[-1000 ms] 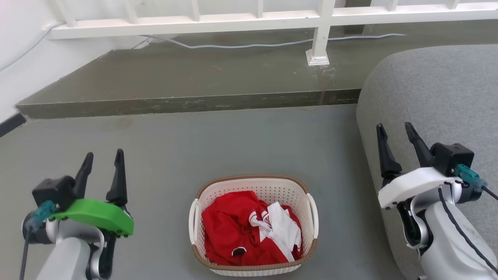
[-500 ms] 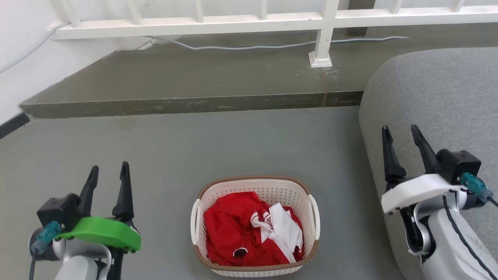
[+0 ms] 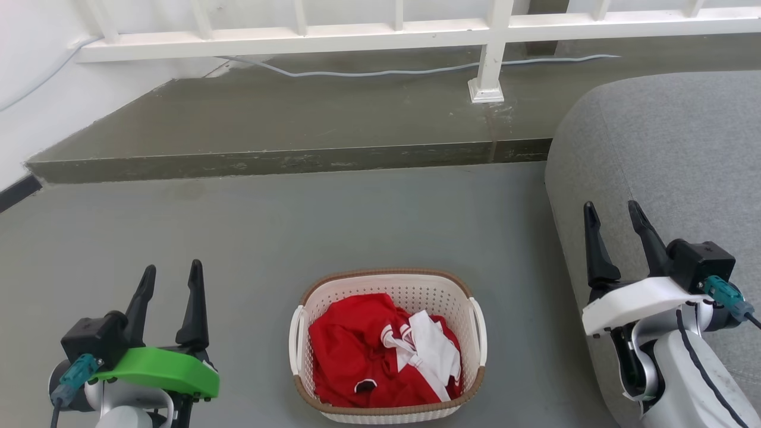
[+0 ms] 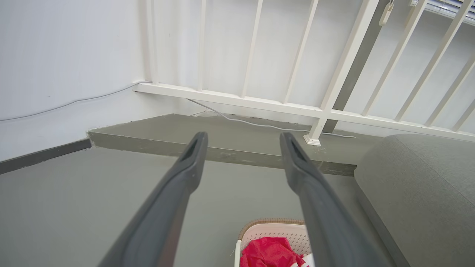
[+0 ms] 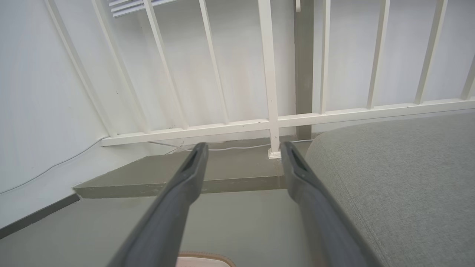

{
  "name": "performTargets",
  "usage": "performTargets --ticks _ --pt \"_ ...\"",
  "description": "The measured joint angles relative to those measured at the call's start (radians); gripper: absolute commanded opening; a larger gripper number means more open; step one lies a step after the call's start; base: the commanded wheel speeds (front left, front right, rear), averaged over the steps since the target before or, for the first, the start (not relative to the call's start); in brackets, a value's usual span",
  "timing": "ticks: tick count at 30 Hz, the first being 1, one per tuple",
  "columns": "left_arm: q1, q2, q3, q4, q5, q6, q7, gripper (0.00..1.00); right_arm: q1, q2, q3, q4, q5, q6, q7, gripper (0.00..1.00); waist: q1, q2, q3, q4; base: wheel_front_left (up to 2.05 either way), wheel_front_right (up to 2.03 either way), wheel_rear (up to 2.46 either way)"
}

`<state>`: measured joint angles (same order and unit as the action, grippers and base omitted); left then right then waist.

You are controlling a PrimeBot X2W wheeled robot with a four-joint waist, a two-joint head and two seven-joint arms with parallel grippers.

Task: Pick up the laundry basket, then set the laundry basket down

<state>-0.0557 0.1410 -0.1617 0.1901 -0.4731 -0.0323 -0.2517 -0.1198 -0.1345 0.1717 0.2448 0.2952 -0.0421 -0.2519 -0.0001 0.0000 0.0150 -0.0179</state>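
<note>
laundry basket (image 4: pixel 276 233) cut by bottom edge in left wrist view; its floor hidden under red clothes (image 3: pixel 351 351).

Even, bright daylight; soft shadows (wrist views bowed at edges).

— Where does the head camera sit?
— High up, tilted down at the floor (image 3: pixel 357 226). The laundry basket (image 3: pixel 385 271) is close under it and the railing (image 3: pixel 380 32) is farthest, at the top.
— And the wrist cameras?
— Low, facing forward. They look along the left gripper (image 4: pixel 242 134) and the right gripper (image 5: pixel 243 144) towards the railing and wall (image 5: pixel 44 92).
— What overlaps?
— All three share the step (image 3: pixel 285 157), the railing post (image 3: pixel 490 59) and the sofa (image 3: pixel 666 148). Both wrist views clip the laundry basket's far rim.
</note>
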Motion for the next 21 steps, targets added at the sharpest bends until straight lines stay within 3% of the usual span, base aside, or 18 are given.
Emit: performTargets --ticks 19,20,21 --pt "0.016 -0.035 0.038 -0.005 0.06 -0.043 0.0 1.0 0.019 0.016 -0.035 -0.007 -0.032 0.028 0.0 1.0 0.0 0.0 0.0 -0.005 0.0 0.0 0.0" --pt "0.016 -0.035 0.038 -0.005 0.062 -0.047 0.0 0.0 0.02 0.017 -0.037 -0.007 -0.033 0.033 0.0 0.0 0.0 0.0 0.0 -0.005 0.0 0.0 0.0" --pt "0.016 -0.037 0.036 0.001 0.063 -0.048 0.001 0.0 0.021 0.018 -0.036 -0.002 -0.032 0.033 0.0 0.0 0.0 0.0 0.0 -0.005 0.0 0.0 0.0"
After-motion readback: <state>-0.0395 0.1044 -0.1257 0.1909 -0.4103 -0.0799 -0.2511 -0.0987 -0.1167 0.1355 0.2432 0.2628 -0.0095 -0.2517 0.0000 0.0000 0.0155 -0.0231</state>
